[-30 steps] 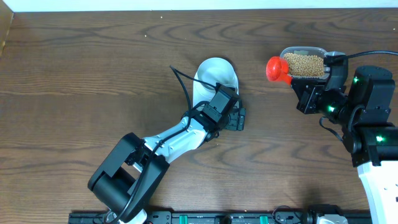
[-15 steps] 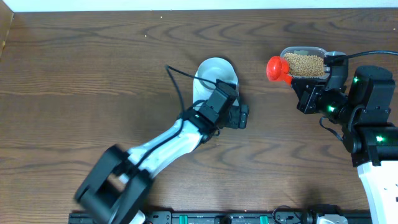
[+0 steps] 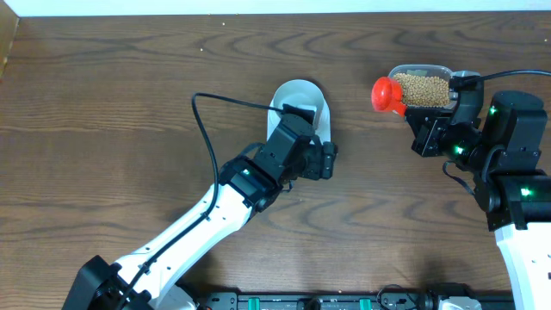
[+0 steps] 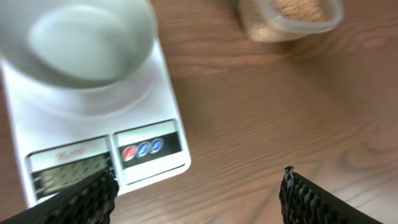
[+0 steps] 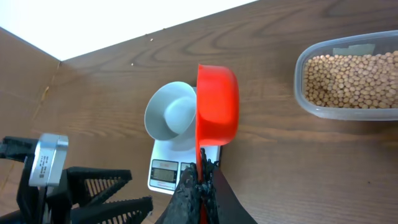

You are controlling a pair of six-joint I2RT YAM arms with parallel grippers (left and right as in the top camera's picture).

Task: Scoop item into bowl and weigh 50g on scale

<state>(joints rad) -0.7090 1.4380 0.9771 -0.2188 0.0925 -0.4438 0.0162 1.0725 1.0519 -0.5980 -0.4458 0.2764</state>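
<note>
The pale bowl (image 3: 301,100) sits on the white scale (image 4: 163,106), whose red and blue buttons and grey display face my left gripper (image 4: 196,200). That gripper is open and holds nothing, one finger (image 4: 78,199) over the display corner, the other over bare wood. My right gripper (image 5: 202,182) is shut on the handle of a red scoop (image 5: 217,106), held on edge between the bowl (image 5: 173,112) and the clear tub (image 5: 348,81). The tan beans (image 3: 420,89) fill that tub. Whether the scoop carries any beans cannot be seen.
The tub (image 3: 420,86) stands at the back right, close to the right arm (image 3: 508,146). The left arm (image 3: 215,215) stretches diagonally from the front edge to the scale, its black cable (image 3: 207,120) looping above. Bare wood lies left of the bowl.
The left arm has stretched out and its elbow has dropped toward the front left, while its gripper stays by the scale's front end. The right arm and scoop have not moved.
</note>
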